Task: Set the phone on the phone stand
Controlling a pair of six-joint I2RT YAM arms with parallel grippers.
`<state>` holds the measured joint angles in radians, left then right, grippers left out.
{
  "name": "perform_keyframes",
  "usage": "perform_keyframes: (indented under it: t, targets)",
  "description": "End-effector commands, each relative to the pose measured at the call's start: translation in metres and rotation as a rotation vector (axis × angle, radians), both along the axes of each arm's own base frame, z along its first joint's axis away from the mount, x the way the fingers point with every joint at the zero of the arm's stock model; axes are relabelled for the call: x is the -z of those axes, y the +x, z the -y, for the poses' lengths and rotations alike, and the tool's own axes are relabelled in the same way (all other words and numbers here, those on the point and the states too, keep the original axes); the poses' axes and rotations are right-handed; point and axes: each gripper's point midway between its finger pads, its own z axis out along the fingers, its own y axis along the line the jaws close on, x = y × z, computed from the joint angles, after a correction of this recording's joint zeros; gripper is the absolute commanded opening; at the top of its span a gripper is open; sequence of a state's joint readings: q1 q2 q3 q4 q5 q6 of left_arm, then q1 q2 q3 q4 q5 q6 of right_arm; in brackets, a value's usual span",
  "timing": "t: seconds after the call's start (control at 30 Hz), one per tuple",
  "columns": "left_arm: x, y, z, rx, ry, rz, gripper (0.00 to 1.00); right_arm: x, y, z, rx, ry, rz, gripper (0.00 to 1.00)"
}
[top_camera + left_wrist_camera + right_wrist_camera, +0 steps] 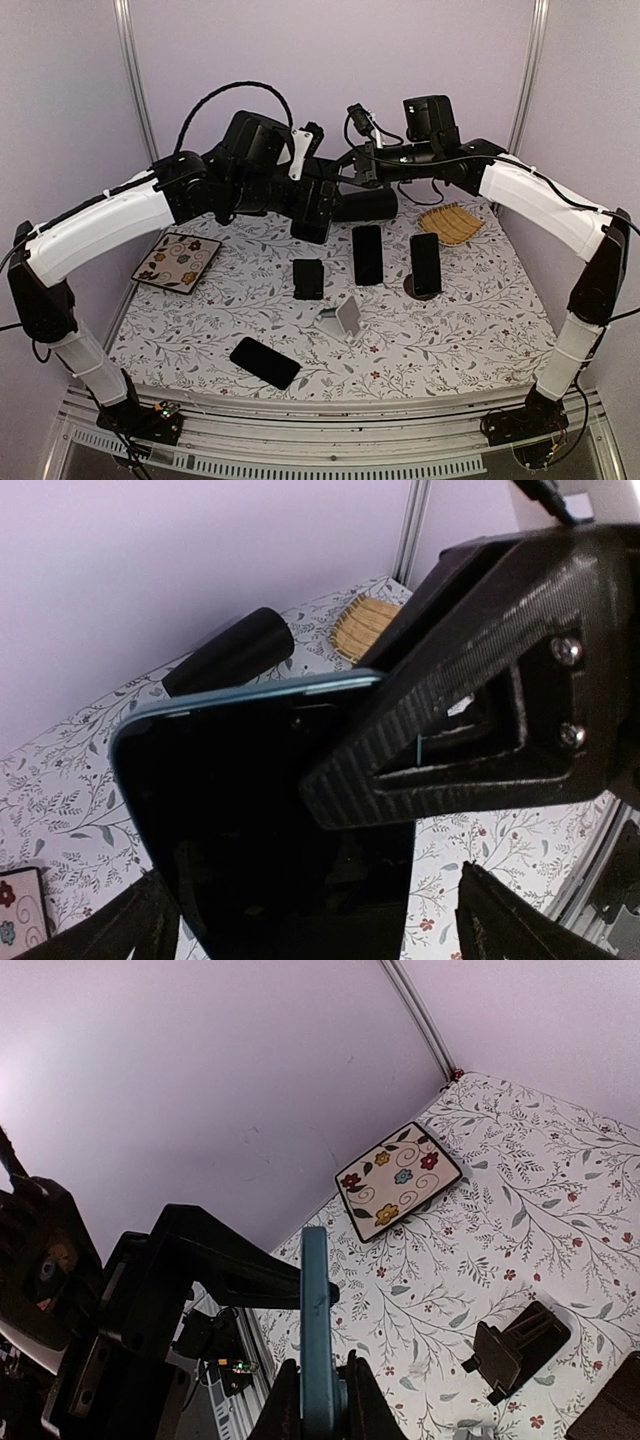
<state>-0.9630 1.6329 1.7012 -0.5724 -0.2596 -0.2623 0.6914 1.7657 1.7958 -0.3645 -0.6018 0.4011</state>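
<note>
A dark phone with a teal rim (pixel 311 222) hangs in the air above the far middle of the table, between my two grippers. My right gripper (pixel 322 1392) is shut on it across its thickness; the phone (pixel 316 1300) stands edge-on between its fingers. In the left wrist view the phone (pixel 240 820) fills the middle, with a right finger (pixel 450 710) pressed on its face. My left gripper (pixel 320 925) is open and straddles the phone's width, with cloth showing on both sides. A silver phone stand (pixel 345 318) sits mid-table, below both grippers.
A black stand (pixel 308 278) also shows in the right wrist view (pixel 515 1345). Three other phones (pixel 367 253), (pixel 425 263), (pixel 264 362) are on the floral cloth. A black cylinder (pixel 365 205), a wicker mat (pixel 448 222) and a floral plate (pixel 177 260) lie further out.
</note>
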Motion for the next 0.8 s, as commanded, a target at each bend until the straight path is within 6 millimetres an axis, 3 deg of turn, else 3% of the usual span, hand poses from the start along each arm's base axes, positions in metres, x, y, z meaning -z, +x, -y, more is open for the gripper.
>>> perform_keyframes:
  t: [0.0, 0.53, 0.6, 0.77]
  targets:
    - [-0.004, 0.002, 0.001, -0.028, 0.028, 0.006, 0.95, -0.017, -0.004, -0.007, -0.015, 0.020, 0.049, 0.02]
    - [0.013, 0.019, 0.003, -0.111, 0.082, -0.055, 0.80, -0.014, -0.011, -0.011, -0.031, 0.001, 0.046, 0.02]
    - [0.014, 0.021, 0.002, -0.113, 0.080, -0.061, 0.75, -0.013, -0.011, -0.011, -0.030, -0.002, 0.047, 0.02]
    - [0.015, 0.023, 0.003, -0.113, 0.074, -0.069, 0.52, -0.012, -0.010, -0.012, -0.032, -0.007, 0.046, 0.02]
